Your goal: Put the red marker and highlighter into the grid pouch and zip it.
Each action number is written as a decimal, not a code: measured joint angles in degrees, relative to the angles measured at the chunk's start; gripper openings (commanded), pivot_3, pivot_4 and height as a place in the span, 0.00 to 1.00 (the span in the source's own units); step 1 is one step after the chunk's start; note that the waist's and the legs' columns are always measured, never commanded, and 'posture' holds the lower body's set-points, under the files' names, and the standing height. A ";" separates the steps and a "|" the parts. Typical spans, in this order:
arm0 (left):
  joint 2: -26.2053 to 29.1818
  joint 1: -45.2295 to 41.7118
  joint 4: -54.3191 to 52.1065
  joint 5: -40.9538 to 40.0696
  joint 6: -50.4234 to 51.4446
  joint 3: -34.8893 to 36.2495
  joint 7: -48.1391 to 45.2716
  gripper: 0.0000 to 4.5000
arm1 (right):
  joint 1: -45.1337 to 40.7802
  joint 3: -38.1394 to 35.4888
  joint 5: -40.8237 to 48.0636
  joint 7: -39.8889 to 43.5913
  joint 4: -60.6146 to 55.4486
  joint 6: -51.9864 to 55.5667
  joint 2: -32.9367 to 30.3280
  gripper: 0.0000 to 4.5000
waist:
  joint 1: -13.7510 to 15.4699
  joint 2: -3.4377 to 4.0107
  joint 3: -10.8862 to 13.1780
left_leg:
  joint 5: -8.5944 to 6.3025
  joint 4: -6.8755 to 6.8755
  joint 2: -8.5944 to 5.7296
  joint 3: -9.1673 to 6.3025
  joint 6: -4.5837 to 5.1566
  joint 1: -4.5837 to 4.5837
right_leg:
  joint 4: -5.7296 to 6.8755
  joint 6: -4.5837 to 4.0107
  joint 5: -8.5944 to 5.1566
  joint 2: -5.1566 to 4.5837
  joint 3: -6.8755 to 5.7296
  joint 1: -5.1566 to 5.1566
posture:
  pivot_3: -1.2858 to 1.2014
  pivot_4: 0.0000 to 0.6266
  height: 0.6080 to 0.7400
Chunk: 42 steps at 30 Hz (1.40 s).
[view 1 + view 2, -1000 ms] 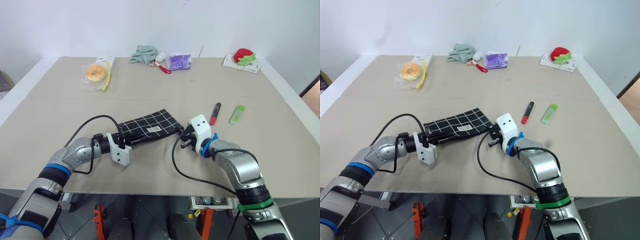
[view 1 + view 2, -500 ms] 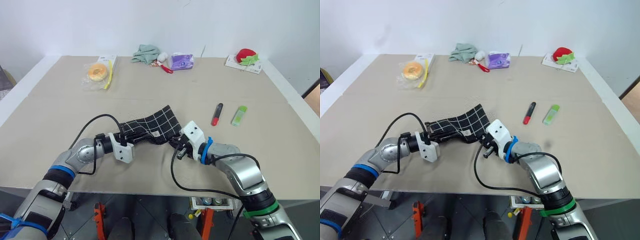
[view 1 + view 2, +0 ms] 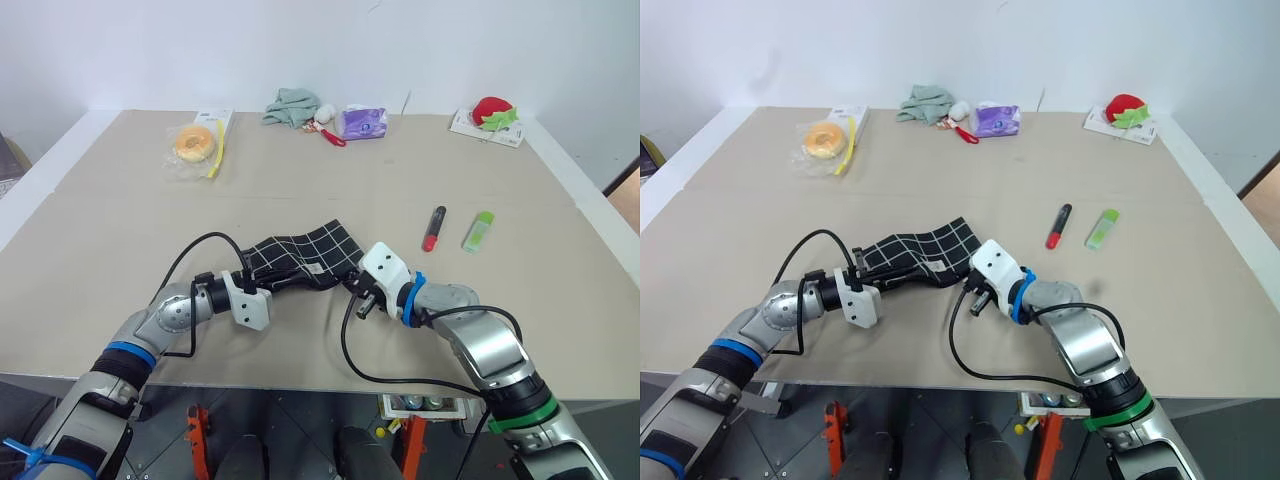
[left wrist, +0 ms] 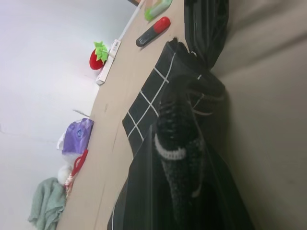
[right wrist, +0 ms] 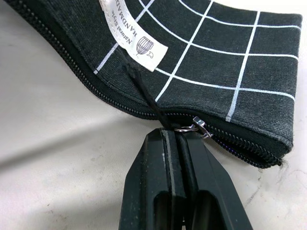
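Both grippers are holding the pouch (image 3: 300,258) near the table's (image 3: 120,220) front edge: the left gripper (image 3: 250,283) is clamping its left end, the right gripper (image 5: 178,136) pinching the zipper cord (image 5: 144,96) (jaws fully closed). The marker (image 3: 432,228) and highlighter (image 3: 476,231) are lying side by side, well right of the pouch.

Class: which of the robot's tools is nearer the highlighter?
Right. The right tool grips the pouch end facing the highlighter; the left tool holds the far end.

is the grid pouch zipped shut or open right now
Mostly shut: along the grid pouch the zipper teeth meet, with the slider near one end, its pull cord pinched by the right gripper.
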 measured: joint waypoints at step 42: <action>-2.15 1.78 -3.43 -7.56 7.03 1.75 -5.80 0.00 | -5.41 13.73 -17.22 5.07 -4.81 -2.96 -6.36 0.02 | -0.45 -0.19 0.13 | 0.01 0.03 0.13 -0.01 -0.03 0.05 | -0.01 -0.14 0.09 0.10 -0.11 -0.02 | 0.52 0.24 1.00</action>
